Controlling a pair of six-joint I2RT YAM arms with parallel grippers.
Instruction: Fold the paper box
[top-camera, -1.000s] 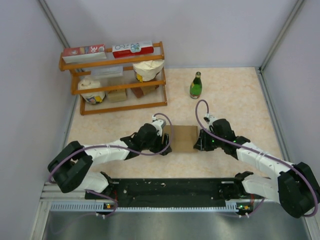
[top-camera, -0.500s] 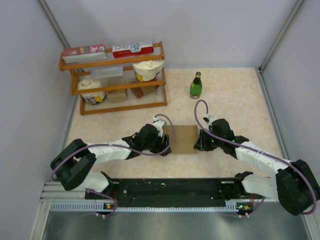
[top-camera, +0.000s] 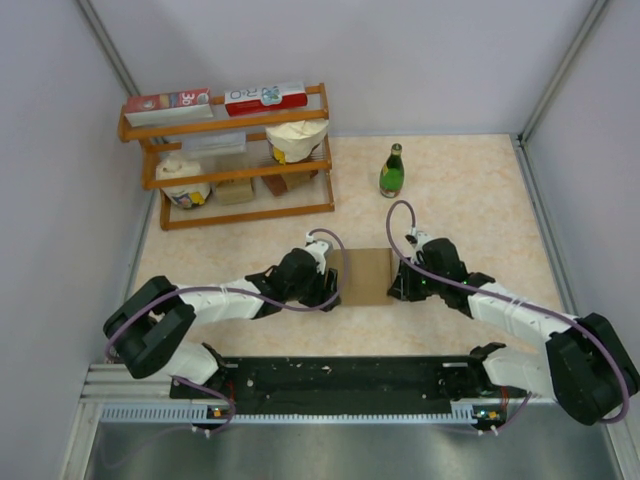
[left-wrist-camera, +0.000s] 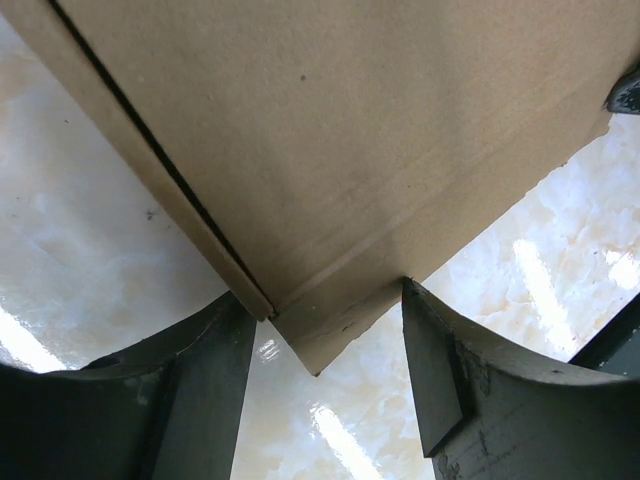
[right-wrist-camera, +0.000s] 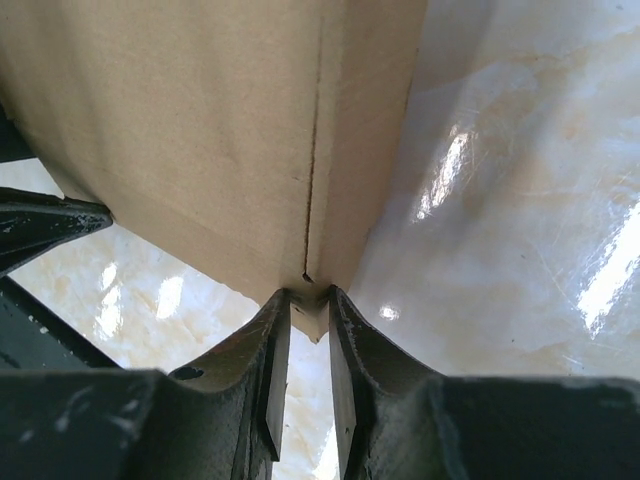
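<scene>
The paper box (top-camera: 365, 277) is plain brown cardboard, folded into a small rectangular shape, and sits between my two grippers in the middle of the table. My left gripper (top-camera: 330, 285) is at its left edge. In the left wrist view its jaws (left-wrist-camera: 325, 300) stand wide apart, and a corner of the box (left-wrist-camera: 330, 180) pokes down between them, touching both fingertips. My right gripper (top-camera: 400, 283) is at the box's right edge. In the right wrist view its jaws (right-wrist-camera: 308, 305) are pinched on a corner of the box (right-wrist-camera: 200, 130), beside a seam.
A wooden shelf rack (top-camera: 232, 155) with cartons, bags and small boxes stands at the back left. A green bottle (top-camera: 392, 171) stands behind the box. Walls close the table on the left, right and back. The black arm base rail (top-camera: 340, 380) runs along the near edge.
</scene>
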